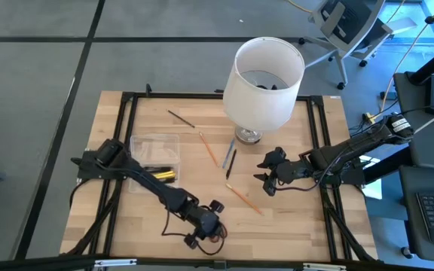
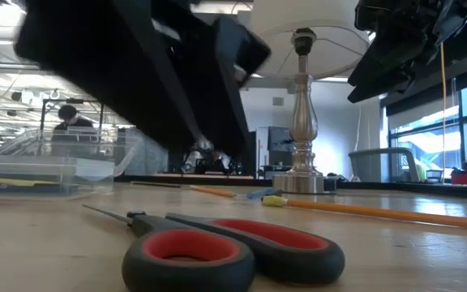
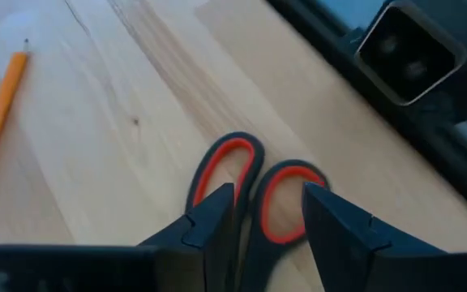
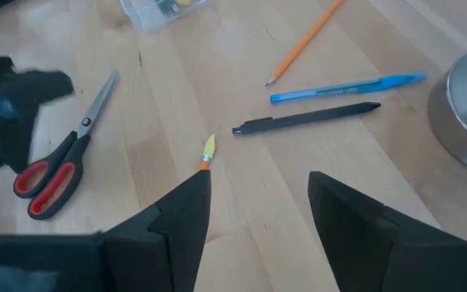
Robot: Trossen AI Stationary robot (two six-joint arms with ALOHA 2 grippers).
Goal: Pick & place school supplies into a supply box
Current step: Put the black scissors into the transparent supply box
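Observation:
The red-handled scissors (image 2: 217,247) lie flat on the wood by the table's near edge, blades shut. My left gripper (image 3: 266,223) hangs open just above their two handle loops (image 3: 254,182), with a finger over each side; I see no touch. My right gripper (image 4: 254,211) is open and empty, above the yellow eraser end (image 4: 207,148) of an orange pencil (image 1: 243,197). A blue pen (image 4: 347,88), a black pen (image 4: 306,118) and another orange pencil (image 4: 305,40) lie flat nearby. The clear supply box (image 1: 153,158) sits at the left with yellow and dark pieces in it.
A big white lampshade (image 1: 266,79) on a metal lamp base (image 4: 464,105) stands at the table's far middle, close to the pens. A thin brown pencil (image 1: 181,118) lies left of it. A black frame (image 1: 126,113) rims the table. An orange pencil lies on the wood between the two grippers.

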